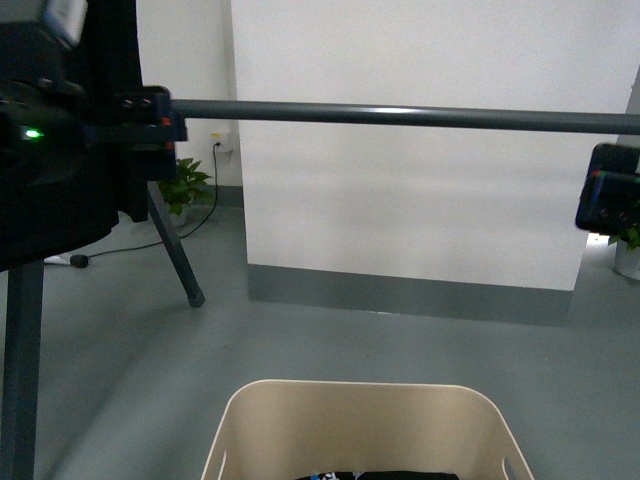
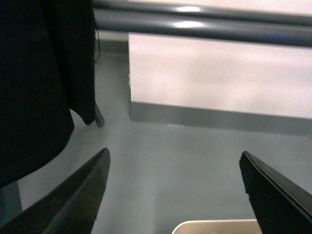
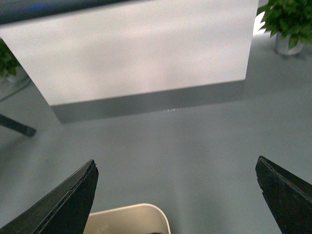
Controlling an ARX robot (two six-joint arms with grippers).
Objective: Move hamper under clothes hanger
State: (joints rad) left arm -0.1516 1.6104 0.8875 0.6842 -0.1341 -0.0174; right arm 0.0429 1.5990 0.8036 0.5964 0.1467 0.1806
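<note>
Both grippers spread wide, holding nothing: left gripper (image 2: pixel 173 195), right gripper (image 3: pixel 178 197). Hamper (image 1: pixel 365 425) sits below and between them, roughly equal reach either arm. Rack bar (image 1: pixel 400 115) runs crosswise above and ahead of hamper.

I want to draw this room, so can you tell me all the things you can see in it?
hamper: one, beige, at the near edge of the floor, something dark inside
clothes hanger: one, dark grey, its bar crossing above the hamper
black garment: one, hanging at the rack's left end
potted plant: one, green, by the wall at left
second potted plant: one, green in a pale pot, far right
cable: one, black, running from the wall socket
left hand: open, black fingers
right hand: open, black fingers
</note>
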